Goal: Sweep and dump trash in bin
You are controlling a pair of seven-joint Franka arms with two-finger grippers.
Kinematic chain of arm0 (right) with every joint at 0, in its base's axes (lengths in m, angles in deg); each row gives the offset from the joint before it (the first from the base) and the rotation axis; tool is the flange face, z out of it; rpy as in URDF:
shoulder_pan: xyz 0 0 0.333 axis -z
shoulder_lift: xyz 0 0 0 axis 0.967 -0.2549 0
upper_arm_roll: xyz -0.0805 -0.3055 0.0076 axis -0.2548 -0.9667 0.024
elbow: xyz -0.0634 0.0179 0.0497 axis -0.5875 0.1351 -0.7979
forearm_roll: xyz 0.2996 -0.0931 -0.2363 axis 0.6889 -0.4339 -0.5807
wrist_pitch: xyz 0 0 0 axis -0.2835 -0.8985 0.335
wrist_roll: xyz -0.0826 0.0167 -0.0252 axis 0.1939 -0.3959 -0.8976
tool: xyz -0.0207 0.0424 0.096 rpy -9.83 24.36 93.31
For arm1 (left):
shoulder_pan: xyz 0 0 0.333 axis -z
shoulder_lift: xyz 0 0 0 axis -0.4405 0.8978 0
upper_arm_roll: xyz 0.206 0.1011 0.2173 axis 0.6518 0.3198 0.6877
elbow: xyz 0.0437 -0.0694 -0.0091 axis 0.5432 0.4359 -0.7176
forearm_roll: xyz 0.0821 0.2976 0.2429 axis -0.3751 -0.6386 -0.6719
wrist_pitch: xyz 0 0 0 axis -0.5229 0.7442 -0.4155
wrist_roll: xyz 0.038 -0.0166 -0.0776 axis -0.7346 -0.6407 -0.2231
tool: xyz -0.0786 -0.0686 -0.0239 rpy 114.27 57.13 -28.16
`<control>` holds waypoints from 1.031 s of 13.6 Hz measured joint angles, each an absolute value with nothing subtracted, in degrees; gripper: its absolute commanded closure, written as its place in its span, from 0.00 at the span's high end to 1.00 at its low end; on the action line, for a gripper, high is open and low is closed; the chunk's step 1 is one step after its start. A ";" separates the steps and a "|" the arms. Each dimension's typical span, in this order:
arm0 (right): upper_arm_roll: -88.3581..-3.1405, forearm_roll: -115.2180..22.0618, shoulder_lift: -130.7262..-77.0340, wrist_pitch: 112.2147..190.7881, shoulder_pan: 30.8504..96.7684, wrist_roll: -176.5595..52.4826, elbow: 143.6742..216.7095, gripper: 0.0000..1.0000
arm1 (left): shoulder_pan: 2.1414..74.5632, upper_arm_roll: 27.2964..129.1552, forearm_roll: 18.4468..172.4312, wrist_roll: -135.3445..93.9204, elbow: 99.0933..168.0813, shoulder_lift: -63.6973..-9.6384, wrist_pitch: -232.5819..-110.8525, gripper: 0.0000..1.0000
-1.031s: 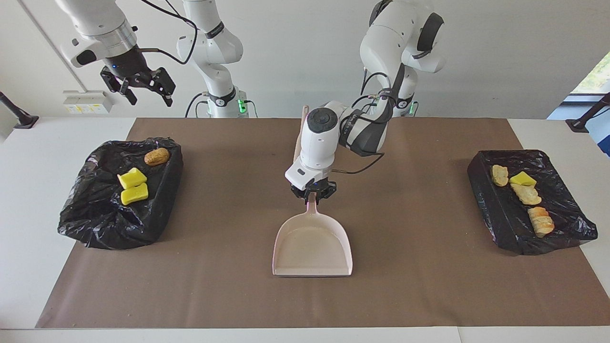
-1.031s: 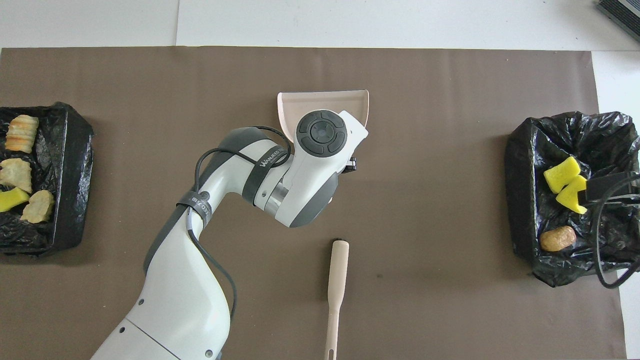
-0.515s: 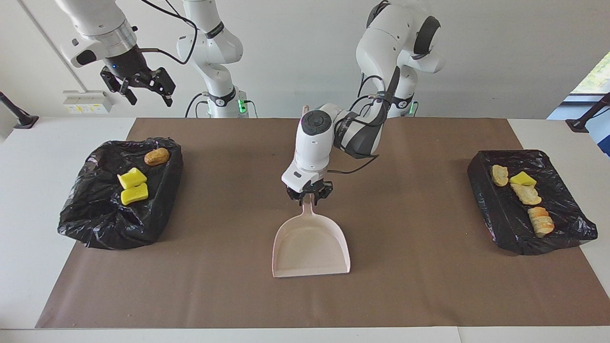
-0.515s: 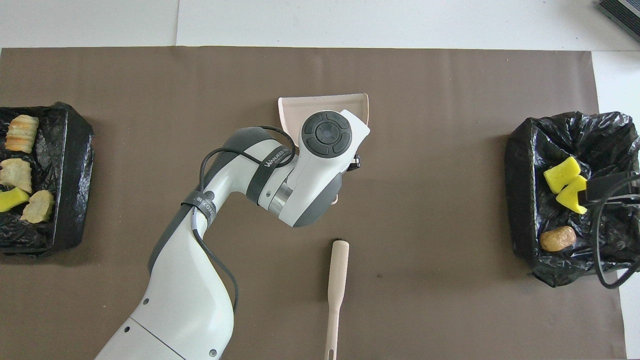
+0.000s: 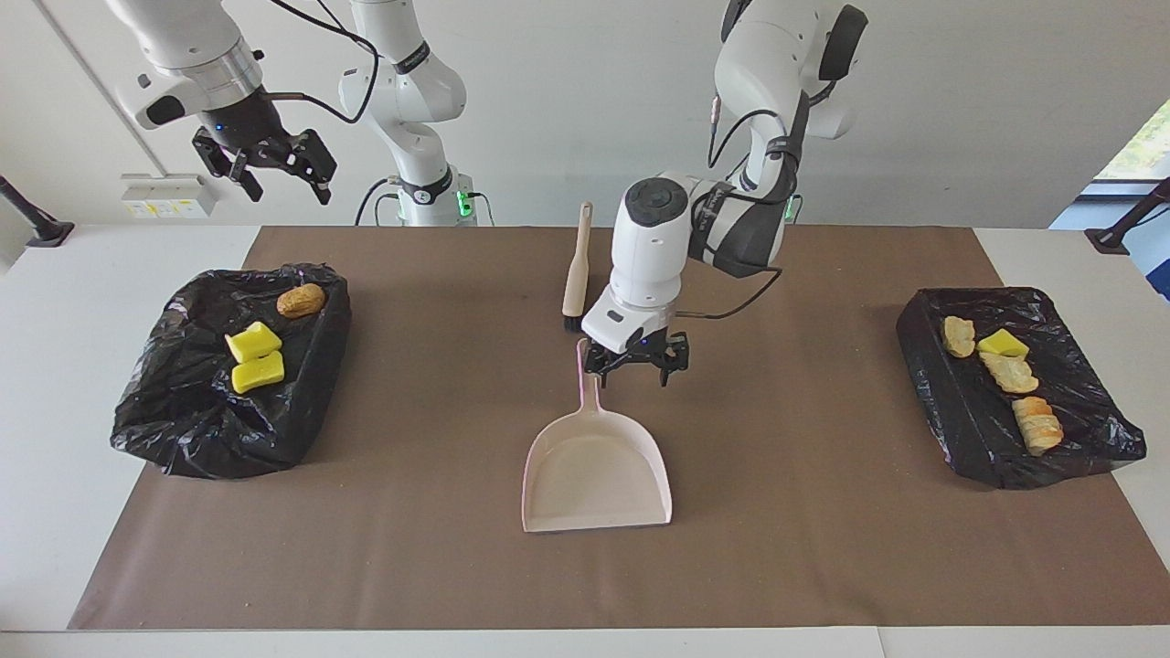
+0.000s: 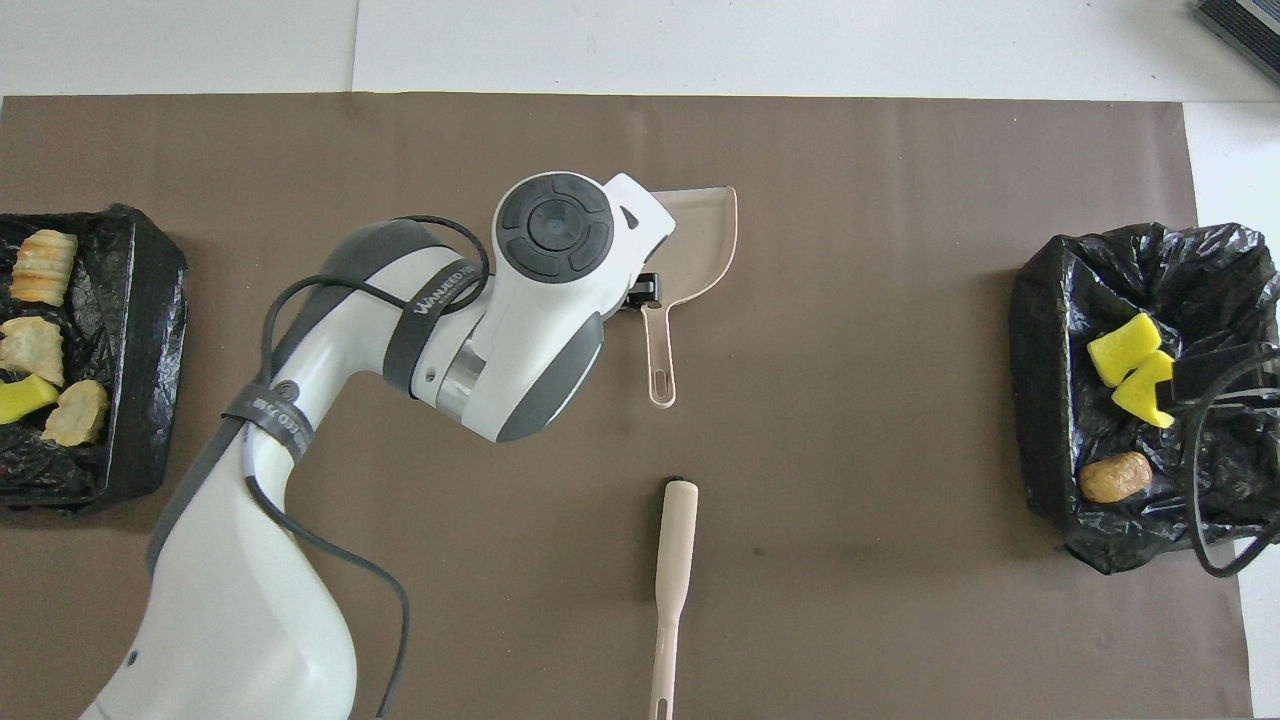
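Left end effector (image 5: 637, 363) is hanging released just at 3 o'clock of the dustpan (image 5: 596, 471) handle in the facing view; handle pointing at 12. Trash (image 5: 255, 358) is sitting in both bins; right end effector (image 5: 274, 169) is waiting released.

The dustpan (image 5: 596, 468) is lying flat at the middle of the mat (image 5: 804, 548), its handle pointing toward the robots. The brush (image 5: 577, 267) is lying nearer to the robots than the dustpan. One bin (image 5: 228, 429) is sitting at the right arm's end, the other bin (image 5: 969, 429) at the left arm's end. Trash (image 5: 255, 356) is lying in both bins.
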State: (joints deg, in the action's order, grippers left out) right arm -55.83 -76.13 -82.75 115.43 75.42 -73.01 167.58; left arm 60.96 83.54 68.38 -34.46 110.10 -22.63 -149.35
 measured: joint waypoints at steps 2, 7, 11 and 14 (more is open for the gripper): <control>-55.83 -76.13 -82.75 115.43 75.42 -73.01 167.58 1.00 | 57.27 83.64 68.36 -28.02 114.88 -28.61 -148.69 1.00; -55.83 -76.13 -82.75 115.43 75.42 -73.01 167.58 1.00 | 45.28 83.92 68.35 -6.99 118.40 -41.23 -139.49 1.00; -55.83 -76.13 -82.75 115.43 75.42 -73.01 167.58 1.00 | 36.60 84.23 68.86 4.10 117.32 -47.57 -131.37 1.00; -55.83 -76.13 -82.75 115.43 75.42 -73.01 167.58 1.00 | 32.75 84.25 69.77 7.65 113.30 -48.34 -125.22 1.00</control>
